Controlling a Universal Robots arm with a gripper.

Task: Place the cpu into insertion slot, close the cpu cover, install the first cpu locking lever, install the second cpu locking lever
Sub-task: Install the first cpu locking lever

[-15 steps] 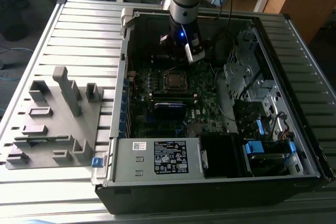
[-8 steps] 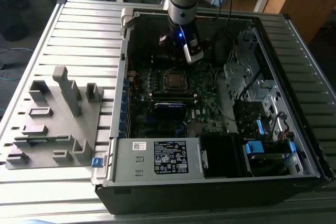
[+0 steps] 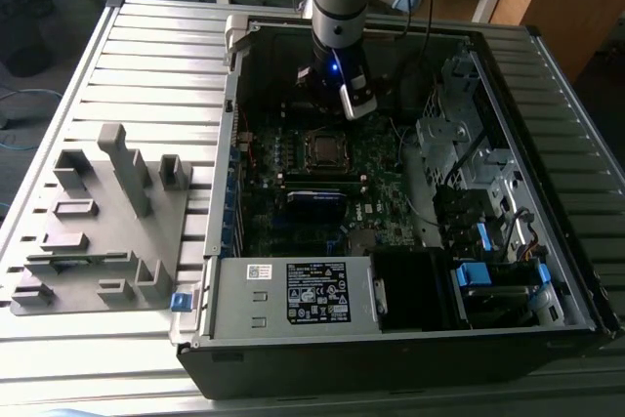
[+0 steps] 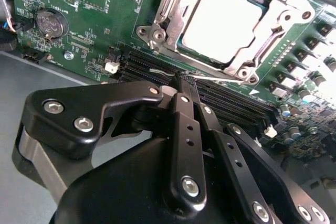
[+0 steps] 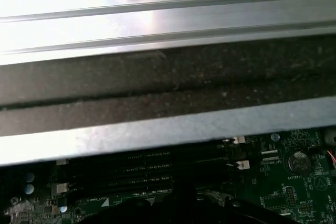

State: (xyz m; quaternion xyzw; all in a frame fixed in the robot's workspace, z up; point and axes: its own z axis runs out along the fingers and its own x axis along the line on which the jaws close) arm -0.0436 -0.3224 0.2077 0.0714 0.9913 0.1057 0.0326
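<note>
- Inside the open black metal computer case, toward the upper middle of the exterior view, you'll find the small square insertion slot with its silvery rim. It sits on the green motherboard, just under the arm's wrist in that picture.
- The cpu, a flat square chip with a pale metal face, lies seated in that slot in the second wrist view. The cpu cover, a thin silvery frame plate with a cut-out middle, looks folded down around it.
- Your black two-fingered gripper has its fingers drawn together with no gap showing. A thin silvery wire locking lever runs right at the tips, beside the long black memory slots. Whether it is pinched or merely passes behind, I cannot tell.
- Handling, as I judge it: the chip is light, rigid, slick-faced and fragile, so hold it by the edges only. The lever is likely stiff and springy; take it squarely near its free end, or it may slip.
</note>
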